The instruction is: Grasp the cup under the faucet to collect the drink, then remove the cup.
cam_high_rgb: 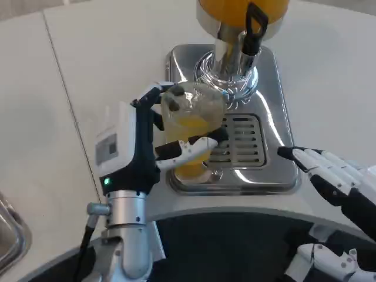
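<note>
Steel drip tray [276, 176], dispenser [241, 35], cup [191, 117]

A clear, glossy plastic cup [192, 120] sits over a polished, mirror-bright metal drip tray [276, 170] with a slotted grille, on a smooth matt white bench [106, 53].

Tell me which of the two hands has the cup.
The left hand grips the cup of orange drink left of the faucet; the right hand hovers beside the drip tray, holding nothing.

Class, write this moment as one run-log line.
left hand: holds cup | cup: orange drink inside, left of faucet, over drip tray | right hand: open, hovering beside tray
</note>
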{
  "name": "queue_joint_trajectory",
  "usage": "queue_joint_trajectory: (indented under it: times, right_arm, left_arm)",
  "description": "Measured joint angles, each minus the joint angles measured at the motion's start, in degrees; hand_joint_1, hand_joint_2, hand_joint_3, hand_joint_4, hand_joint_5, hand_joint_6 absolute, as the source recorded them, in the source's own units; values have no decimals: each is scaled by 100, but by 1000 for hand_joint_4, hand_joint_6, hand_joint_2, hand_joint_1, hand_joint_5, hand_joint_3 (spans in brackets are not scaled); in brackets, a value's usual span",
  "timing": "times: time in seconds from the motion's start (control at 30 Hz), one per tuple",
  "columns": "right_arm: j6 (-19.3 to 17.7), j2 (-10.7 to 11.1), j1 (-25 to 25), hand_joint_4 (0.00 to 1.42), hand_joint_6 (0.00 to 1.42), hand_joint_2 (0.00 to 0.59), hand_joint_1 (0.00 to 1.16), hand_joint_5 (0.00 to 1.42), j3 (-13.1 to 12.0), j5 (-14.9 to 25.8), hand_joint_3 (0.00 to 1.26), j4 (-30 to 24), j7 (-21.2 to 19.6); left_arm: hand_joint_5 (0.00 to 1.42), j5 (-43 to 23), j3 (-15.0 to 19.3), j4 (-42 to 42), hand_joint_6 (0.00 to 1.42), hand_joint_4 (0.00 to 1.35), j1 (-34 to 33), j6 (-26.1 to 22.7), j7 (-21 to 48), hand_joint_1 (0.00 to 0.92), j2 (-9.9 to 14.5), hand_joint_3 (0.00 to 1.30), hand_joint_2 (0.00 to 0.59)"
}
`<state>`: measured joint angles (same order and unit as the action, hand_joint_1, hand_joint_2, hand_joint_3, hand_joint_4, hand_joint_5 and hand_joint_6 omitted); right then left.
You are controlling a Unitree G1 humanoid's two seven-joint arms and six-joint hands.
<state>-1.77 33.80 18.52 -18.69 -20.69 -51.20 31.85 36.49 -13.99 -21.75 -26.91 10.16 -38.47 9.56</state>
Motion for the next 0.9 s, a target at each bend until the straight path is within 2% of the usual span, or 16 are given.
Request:
queue_joint_trajectory:
  times: [0.13, 0.37, 0.77, 0.9]
  right_arm:
    - [0, -12, 3, 0, 33, 433, 219, 12, 75, -29, 0, -49, 0]
    - [0, -18, -5, 0, 33, 433, 218, 13, 143, -156, 0, -49, -2]
    - [-30, -167, 24, 0, 33, 444, 221, 2, 169, -287, 0, -62, -24]
    - [-222, -175, 183, 0, 33, 463, 245, 0, 79, -579, 0, -87, -114]
  left_arm:
    - [1297, -9, 105, 212, 1424, 1226, 167, 3, 95, 790, 185, 1148, 0]
    - [1295, -207, 480, 826, 1424, 1225, 597, 39, 453, 785, 546, 1155, 0]
    - [1296, -526, 890, 1735, 1424, 1224, 1260, 176, 1140, 776, 652, 1159, 0]
    - [1296, -702, 994, 2392, 1424, 1224, 1665, 330, 1426, 775, 700, 1154, 0]
